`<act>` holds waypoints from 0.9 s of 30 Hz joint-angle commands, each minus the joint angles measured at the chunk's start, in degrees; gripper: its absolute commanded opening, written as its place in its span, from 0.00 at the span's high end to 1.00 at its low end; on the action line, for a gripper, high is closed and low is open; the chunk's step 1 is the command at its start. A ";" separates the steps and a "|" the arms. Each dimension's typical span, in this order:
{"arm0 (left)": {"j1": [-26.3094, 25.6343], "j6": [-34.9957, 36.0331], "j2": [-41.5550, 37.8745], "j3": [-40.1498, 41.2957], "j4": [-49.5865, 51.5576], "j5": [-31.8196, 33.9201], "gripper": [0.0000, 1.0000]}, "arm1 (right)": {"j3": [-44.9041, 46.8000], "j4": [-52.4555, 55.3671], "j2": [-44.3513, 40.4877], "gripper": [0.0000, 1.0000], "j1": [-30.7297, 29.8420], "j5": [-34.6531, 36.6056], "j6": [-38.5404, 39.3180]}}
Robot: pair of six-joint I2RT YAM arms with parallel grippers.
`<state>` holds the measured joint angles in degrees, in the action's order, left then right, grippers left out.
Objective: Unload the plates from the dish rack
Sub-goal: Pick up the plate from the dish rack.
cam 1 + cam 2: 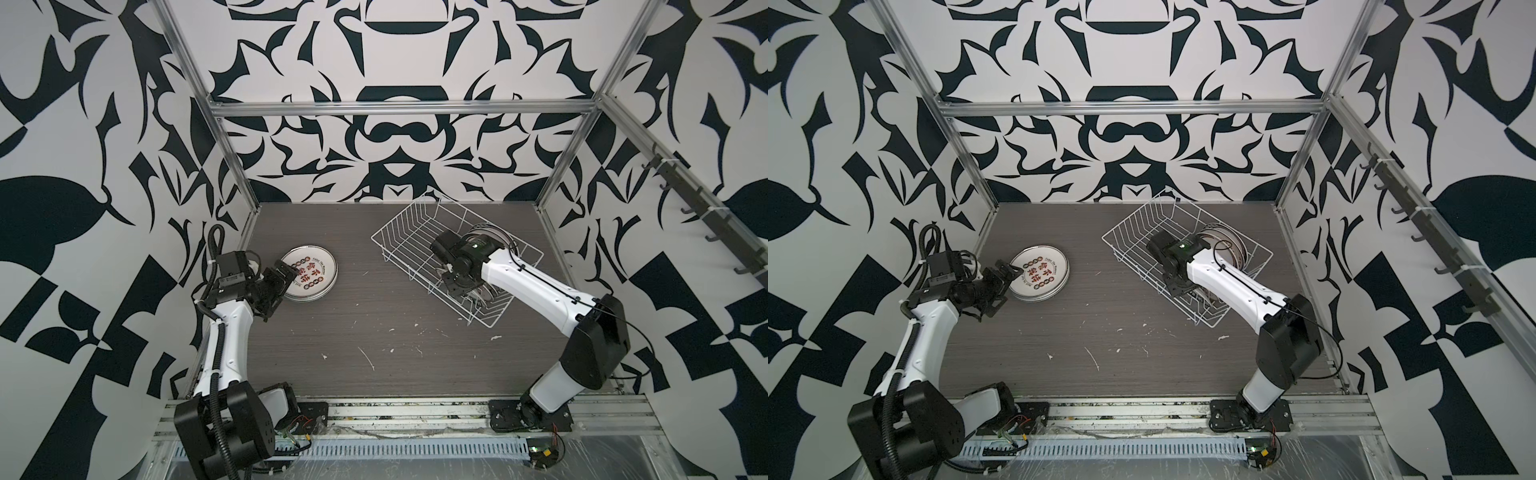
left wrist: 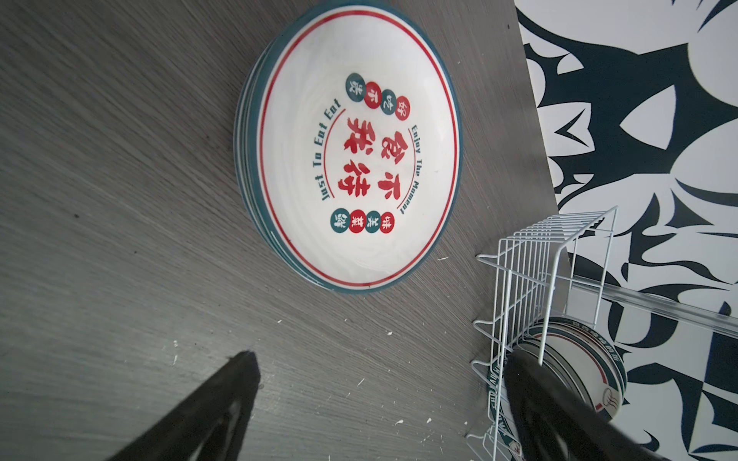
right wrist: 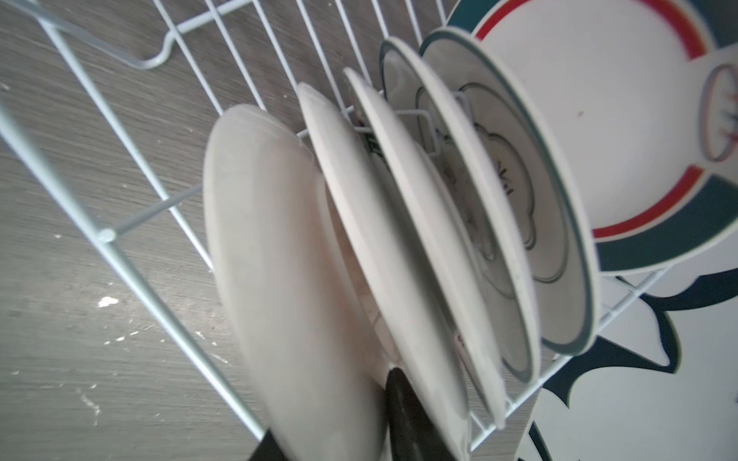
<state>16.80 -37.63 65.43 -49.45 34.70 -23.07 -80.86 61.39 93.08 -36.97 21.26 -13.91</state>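
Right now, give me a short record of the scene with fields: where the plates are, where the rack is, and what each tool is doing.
stacked plates: flat on the table, red characters facing up
dish rack: on the table, by the right arm
racked plates: several, standing on edge in the slots
left tool: open, empty, near the stacked plates
right tool: inside the dish rack, fingers either side of the nearest plate; grip unclear
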 commanded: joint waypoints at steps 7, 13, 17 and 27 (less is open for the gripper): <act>-1.39 -0.77 0.42 1.11 -0.17 -1.36 0.01 | 0.88 -1.07 -2.17 0.90 0.11 2.81 0.05; -1.66 -1.44 1.11 1.62 -1.03 -1.48 0.01 | 1.10 -0.83 -4.50 0.94 0.01 3.40 -0.04; -1.99 -2.01 1.12 1.74 -1.55 -1.87 0.01 | 0.03 0.04 -5.24 0.99 0.05 4.60 -0.06; -2.34 -1.13 0.31 1.47 -1.54 -2.32 0.01 | -4.66 1.89 -6.99 1.00 -0.05 6.14 0.14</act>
<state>14.59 -39.13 66.19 -48.25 33.19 -24.71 -81.32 63.64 89.27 -36.73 27.64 -11.14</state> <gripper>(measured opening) 0.992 0.084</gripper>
